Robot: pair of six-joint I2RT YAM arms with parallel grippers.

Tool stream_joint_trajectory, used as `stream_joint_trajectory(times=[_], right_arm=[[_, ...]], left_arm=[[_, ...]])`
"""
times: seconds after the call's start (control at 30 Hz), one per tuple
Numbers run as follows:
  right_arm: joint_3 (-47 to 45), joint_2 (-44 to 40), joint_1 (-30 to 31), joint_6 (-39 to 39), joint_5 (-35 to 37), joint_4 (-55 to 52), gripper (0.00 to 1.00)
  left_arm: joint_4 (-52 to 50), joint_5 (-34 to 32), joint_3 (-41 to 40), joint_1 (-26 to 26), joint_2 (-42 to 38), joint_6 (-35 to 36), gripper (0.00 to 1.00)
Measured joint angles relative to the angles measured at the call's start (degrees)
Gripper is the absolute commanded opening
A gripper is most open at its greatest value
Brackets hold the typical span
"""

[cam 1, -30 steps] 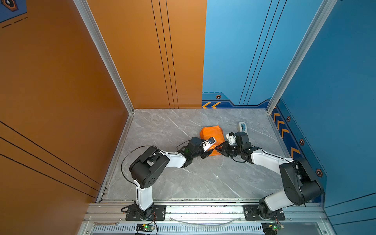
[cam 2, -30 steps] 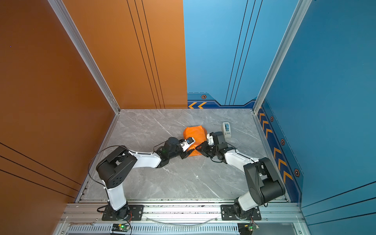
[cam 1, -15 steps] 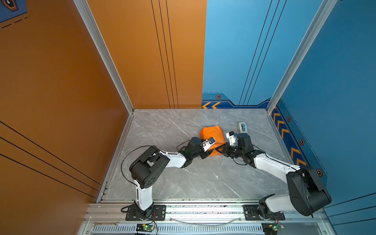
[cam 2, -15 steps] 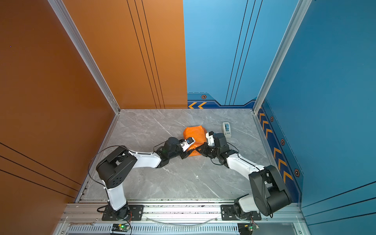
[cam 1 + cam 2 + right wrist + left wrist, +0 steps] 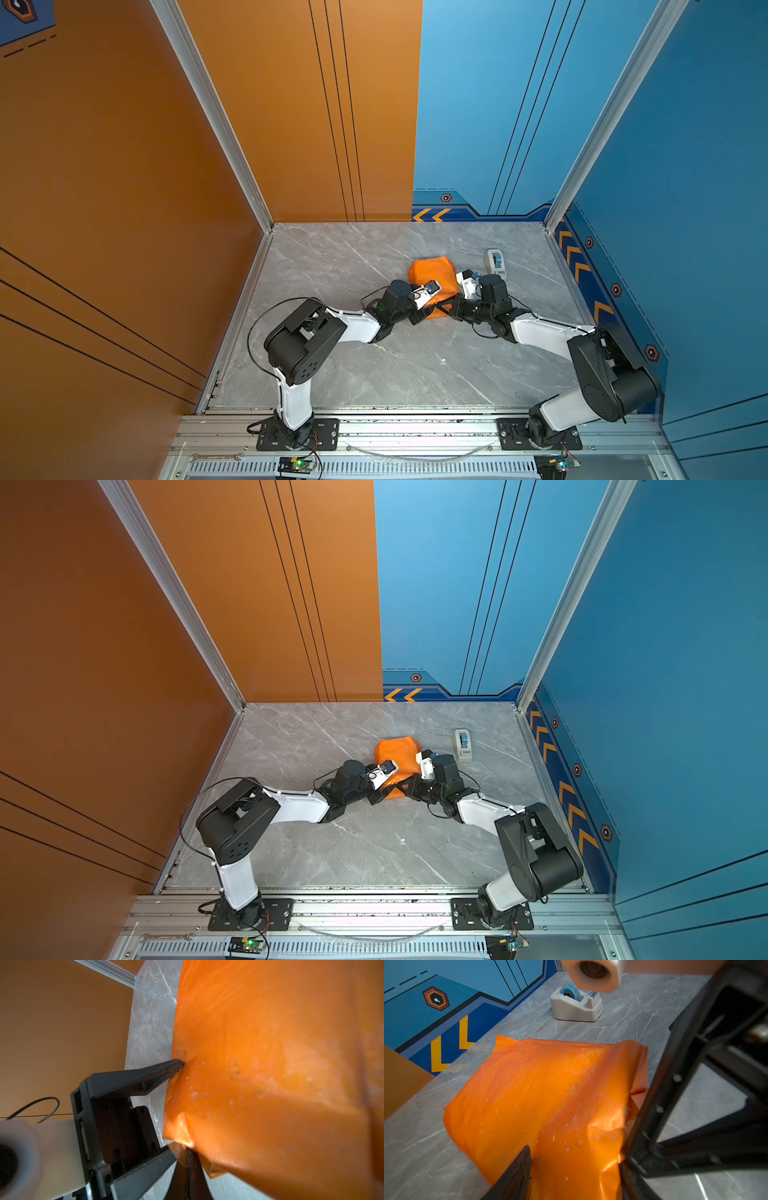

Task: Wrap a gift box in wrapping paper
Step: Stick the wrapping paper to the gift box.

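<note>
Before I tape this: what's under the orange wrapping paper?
Only the wrapping paper shows, orange face out, folded into a boxy bundle on the table. Whatever it covers is hidden in every view. The right gripper is shut on one corner.

A grey, marble-patterned tabletop with pale veins forms the floor of a boxed cell. The left wall is matte orange and crossed by thin black lines. The back wall is split upright, with an orange panel beside a light blue panel. The right wall is a deeper blue. Aluminium posts run up both back corners. A navy skirting band with yellow chevrons and small hexagon badges lines the foot of the blue walls. An aluminium rail edges the front. The light is even and the shadows are soft.
</note>
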Motion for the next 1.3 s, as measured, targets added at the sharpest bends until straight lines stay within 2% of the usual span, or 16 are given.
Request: stream_joint_trajectory(times=[0.53, 0.87, 1.3], right_arm=[[1.0, 1.7, -1.5, 0.1, 1.0, 0.0, 0.25], [1.3, 2.4, -1.7, 0.1, 1.5, 0.0, 0.31], [1.3, 2.2, -2.8, 1.4, 1.4, -0.1, 0.54]], left_arm=[[0.0, -0.1, 0.0, 0.0, 0.0, 0.0, 0.61], [0.0, -0.1, 0.0, 0.0, 0.0, 0.0, 0.61], [0.0, -0.1, 0.0, 0.0, 0.0, 0.0, 0.61]])
